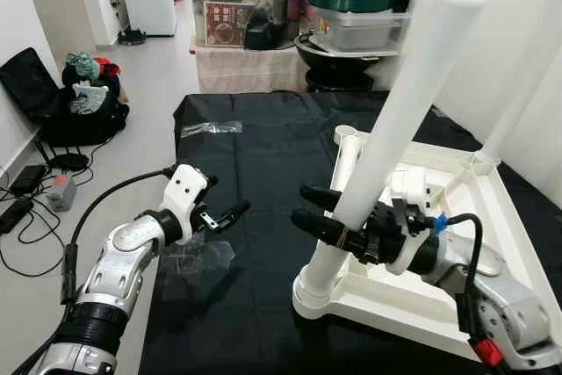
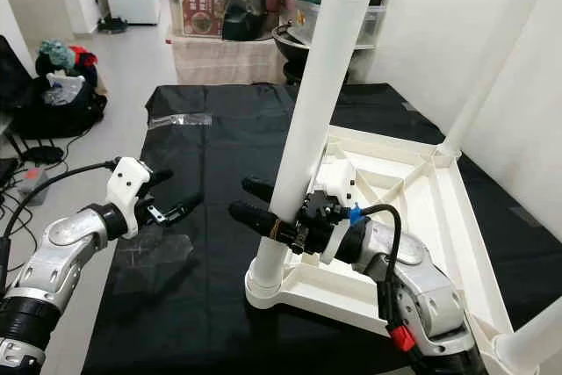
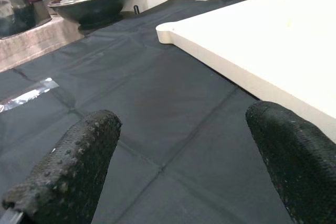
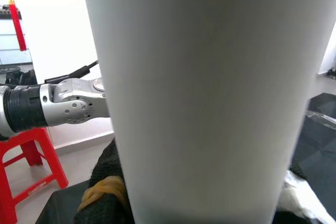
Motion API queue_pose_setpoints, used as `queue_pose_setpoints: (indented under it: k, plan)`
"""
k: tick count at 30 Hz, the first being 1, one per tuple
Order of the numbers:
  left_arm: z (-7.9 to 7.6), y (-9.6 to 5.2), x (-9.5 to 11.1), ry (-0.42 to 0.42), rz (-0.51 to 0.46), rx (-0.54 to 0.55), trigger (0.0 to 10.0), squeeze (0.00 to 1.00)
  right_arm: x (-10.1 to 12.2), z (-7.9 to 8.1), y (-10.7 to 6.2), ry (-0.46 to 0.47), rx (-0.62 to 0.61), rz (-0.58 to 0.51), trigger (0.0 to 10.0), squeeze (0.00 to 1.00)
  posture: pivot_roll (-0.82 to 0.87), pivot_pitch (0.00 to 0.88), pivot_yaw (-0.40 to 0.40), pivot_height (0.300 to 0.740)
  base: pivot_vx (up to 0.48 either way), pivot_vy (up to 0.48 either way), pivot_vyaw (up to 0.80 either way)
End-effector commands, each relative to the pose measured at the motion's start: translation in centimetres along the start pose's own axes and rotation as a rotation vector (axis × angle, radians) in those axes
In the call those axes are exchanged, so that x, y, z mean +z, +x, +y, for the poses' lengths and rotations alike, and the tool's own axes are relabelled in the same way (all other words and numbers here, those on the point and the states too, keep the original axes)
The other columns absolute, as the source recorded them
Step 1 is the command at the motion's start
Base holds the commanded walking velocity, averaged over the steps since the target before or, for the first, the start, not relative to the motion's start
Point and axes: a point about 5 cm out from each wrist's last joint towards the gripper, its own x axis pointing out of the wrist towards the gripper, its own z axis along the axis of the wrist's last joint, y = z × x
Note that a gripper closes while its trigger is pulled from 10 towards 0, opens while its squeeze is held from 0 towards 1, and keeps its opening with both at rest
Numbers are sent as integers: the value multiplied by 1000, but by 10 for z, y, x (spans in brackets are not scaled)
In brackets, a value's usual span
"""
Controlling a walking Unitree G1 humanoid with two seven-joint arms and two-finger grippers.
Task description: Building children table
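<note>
A white children's table top [image 1: 457,217] lies upside down on a black cloth [image 1: 255,164]. A white table leg [image 1: 413,94] stands tilted in its near left corner socket [image 1: 320,283]. My right gripper [image 1: 306,208] is shut on this leg low down, its black fingers reaching past it; the leg [image 4: 210,98] is close up in the right wrist view. A second leg [image 1: 518,103] stands in the far right corner. My left gripper [image 1: 224,198] hovers open over the cloth left of the table top, holding nothing, with the table's edge [image 3: 252,45] ahead of it.
A crumpled clear plastic bag [image 1: 198,256] lies under the left gripper, and a clear strip [image 1: 211,127] lies farther back. Boxes, pots and a wok [image 1: 351,6] crowd the back. A black bag [image 1: 79,111] and cables [image 1: 26,208] lie on the floor at left.
</note>
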Motion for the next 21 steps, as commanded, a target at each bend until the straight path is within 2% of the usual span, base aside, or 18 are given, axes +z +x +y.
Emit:
queue_pose_setpoints:
  k: [1, 12, 15, 21]
  plan:
    - [-2, -1, -5, -19, 14, 1, 10000, 0, -36, 6, 2, 184, 11, 110, 0, 0, 56, 0, -63, 740, 0, 0, 0]
    - [-5, -2, -7, -27, 22, 0, 10000, 0, -44, 3, 4, 218, 2, 166, 0, 0, 59, 0, -75, 740, 0, 0, 0]
    - [-5, -2, -8, -26, 24, -4, 10000, 0, -40, 7, 7, 193, 100, 148, 0, 0, 59, 0, -77, 740, 0, 0, 0]
    - [-7, -3, -8, -29, 25, -8, 10000, 0, -36, 11, 12, 153, 178, 165, 0, 0, 67, 0, -83, 740, 0, 0, 0]
